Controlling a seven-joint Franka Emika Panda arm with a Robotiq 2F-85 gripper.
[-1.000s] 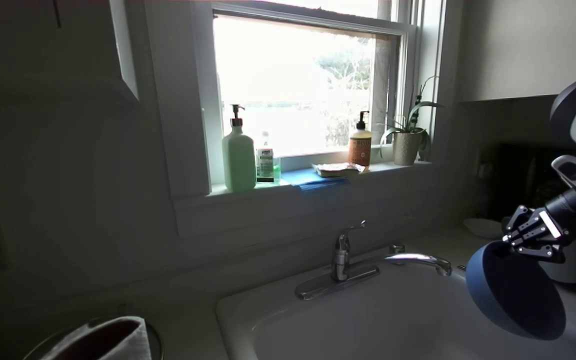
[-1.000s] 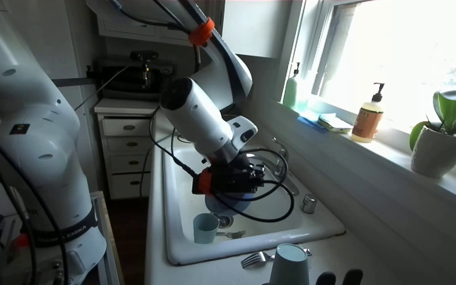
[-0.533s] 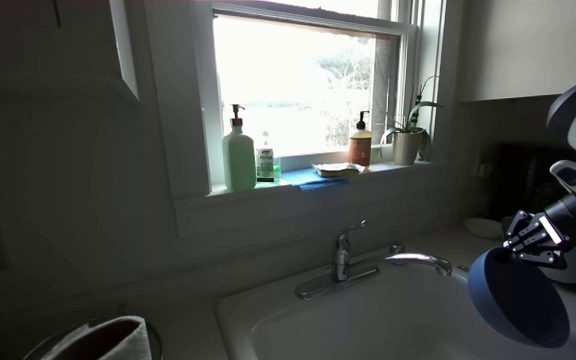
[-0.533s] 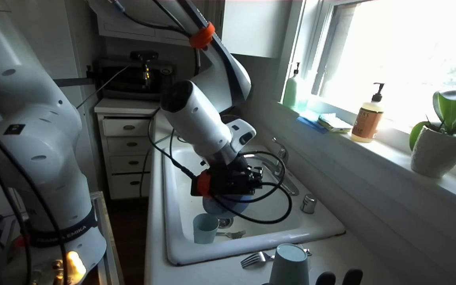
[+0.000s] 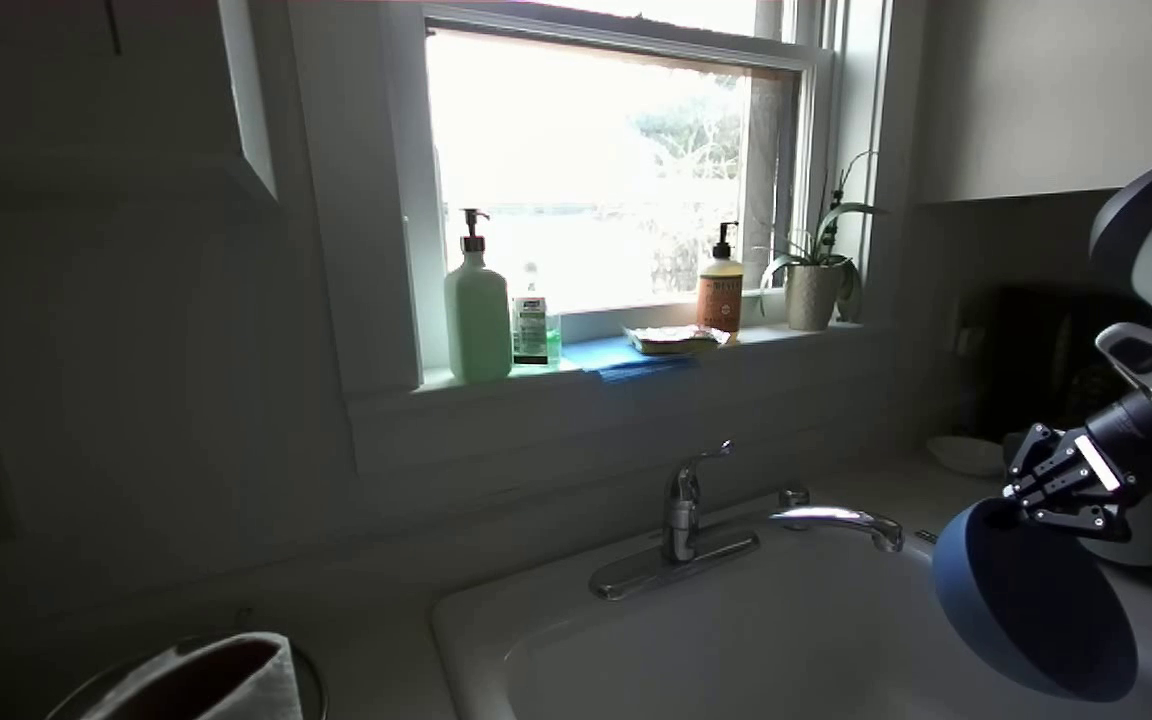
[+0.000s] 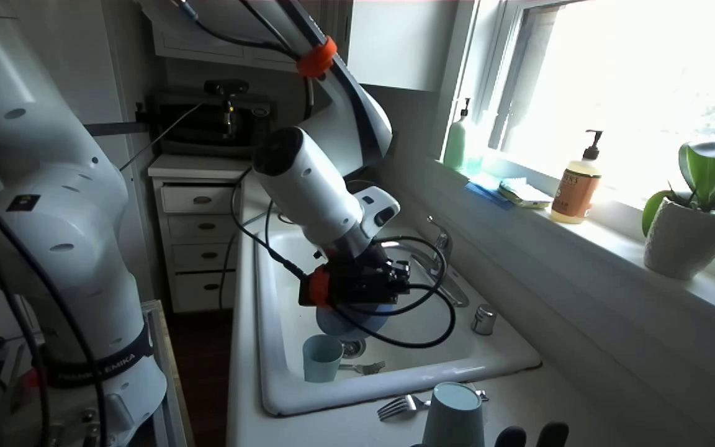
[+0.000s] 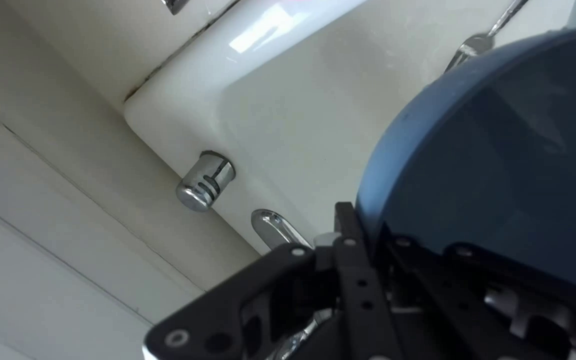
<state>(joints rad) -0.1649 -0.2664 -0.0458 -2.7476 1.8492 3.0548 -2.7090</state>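
Blue bowl (image 5: 1036, 605) held tilted over the sink (image 6: 407, 381) by the gripper (image 7: 366, 220).
Its rim is pinched between the fingers; a pale-blue cup (image 6: 322, 359) and a fork (image 6: 371, 368) are seen inside the sink, an upturned cup (image 6: 454, 417) just beside it.

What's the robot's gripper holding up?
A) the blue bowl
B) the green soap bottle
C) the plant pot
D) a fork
A: the wrist view shows the gripper pinching the blue bowl at its rim, and in an exterior view the bowl hangs tilted below it.
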